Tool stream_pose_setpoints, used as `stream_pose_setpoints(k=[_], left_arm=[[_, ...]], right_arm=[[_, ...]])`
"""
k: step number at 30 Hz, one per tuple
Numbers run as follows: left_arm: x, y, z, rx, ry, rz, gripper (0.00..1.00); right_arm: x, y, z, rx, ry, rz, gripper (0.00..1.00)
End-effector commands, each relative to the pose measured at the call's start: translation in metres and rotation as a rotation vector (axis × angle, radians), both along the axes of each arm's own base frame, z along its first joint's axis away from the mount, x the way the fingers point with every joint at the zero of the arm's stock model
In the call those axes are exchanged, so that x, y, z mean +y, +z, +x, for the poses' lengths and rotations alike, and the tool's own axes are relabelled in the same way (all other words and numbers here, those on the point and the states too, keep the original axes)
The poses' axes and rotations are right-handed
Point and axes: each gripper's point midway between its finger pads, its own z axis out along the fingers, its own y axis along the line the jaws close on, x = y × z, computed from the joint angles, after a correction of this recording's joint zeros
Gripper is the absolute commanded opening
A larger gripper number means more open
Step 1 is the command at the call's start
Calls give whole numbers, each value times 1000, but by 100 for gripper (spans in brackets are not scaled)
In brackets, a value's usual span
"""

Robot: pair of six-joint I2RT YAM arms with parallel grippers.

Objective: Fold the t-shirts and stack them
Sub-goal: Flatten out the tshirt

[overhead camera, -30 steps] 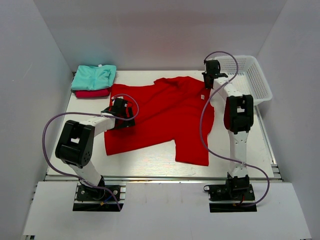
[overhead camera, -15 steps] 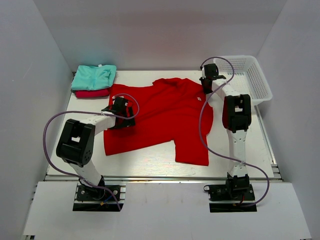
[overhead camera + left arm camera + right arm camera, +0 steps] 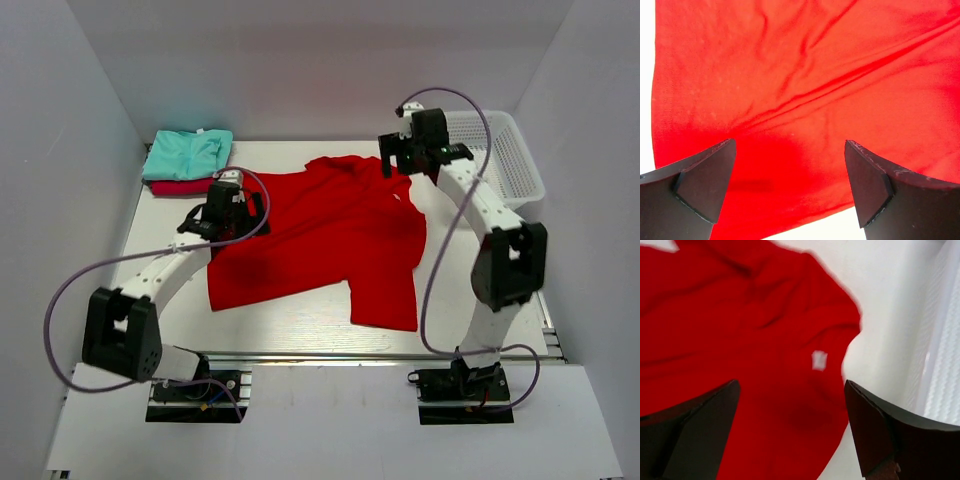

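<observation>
A large bright red t-shirt (image 3: 320,235) lies spread flat across the table. In the back left corner a folded mint t-shirt (image 3: 188,153) rests on a folded crimson-pink t-shirt (image 3: 183,187). My left gripper (image 3: 232,208) hovers open over the red shirt's left edge; in the left wrist view the red cloth (image 3: 805,90) fills the space past the open left gripper (image 3: 790,185), nothing between the fingers. My right gripper (image 3: 397,160) stands open above the shirt's far right shoulder. The right wrist view shows that gripper (image 3: 790,430) empty over the red cloth (image 3: 740,340) and a white tag (image 3: 819,360).
A white mesh basket (image 3: 505,150) stands at the back right corner, also seen as a white wall (image 3: 940,365) in the right wrist view. Bare white table (image 3: 290,325) lies in front of the shirt. Grey walls close in on the table on three sides.
The right gripper has opened from shut and swung left over the shirt's shoulder as its arm lifted. The left arm has lifted its gripper up off the shirt.
</observation>
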Motion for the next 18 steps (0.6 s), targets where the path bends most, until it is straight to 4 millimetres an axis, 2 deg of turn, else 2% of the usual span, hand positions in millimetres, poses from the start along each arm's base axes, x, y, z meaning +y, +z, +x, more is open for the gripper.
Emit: stream_pose_setpoints(k=[1, 3, 4, 5, 6, 7, 8, 9, 10, 11, 12, 13, 14, 15, 16, 18], left_arm=[[1, 17, -4, -56, 18, -28, 99], [4, 18, 1, -62, 29, -30, 99], [5, 22, 9, -77, 42, -22, 99], [7, 22, 15, -79, 60, -7, 99], [9, 19, 20, -68, 71, 8, 99], [8, 32, 33, -89, 77, 19, 99], [8, 16, 40, -44, 93, 38, 99], [8, 13, 48, -39, 103, 50, 99], [7, 19, 61, -58, 112, 30, 99], [2, 15, 77, -68, 113, 26, 99], [3, 3, 81, -56, 121, 39, 99], [3, 8, 96, -81, 123, 40, 99], [1, 3, 105, -80, 123, 40, 99], [-5, 10, 121, -108, 111, 32, 99], [-2, -15, 132, -62, 119, 49, 99], [-1, -34, 144, -19, 127, 63, 99]], right_arm=[[12, -33, -67, 149, -59, 187, 90], [24, -36, -81, 149, -57, 254, 90], [23, -62, -107, 218, -75, 261, 90], [27, -59, -116, 222, -80, 288, 90], [26, -75, -130, 267, -90, 282, 90], [29, -73, -139, 281, -99, 303, 90], [30, -88, -159, 330, -91, 301, 90], [30, -87, -167, 336, -85, 306, 90], [31, -92, -175, 349, -78, 310, 90], [38, -103, -199, 377, -47, 353, 90], [40, -111, -212, 411, -30, 361, 90], [48, -111, -217, 408, 4, 398, 90], [47, -127, -234, 455, -2, 403, 90], [44, -135, -242, 473, -8, 404, 90], [40, -144, -251, 502, -23, 389, 90], [29, -156, -261, 546, -68, 348, 90]])
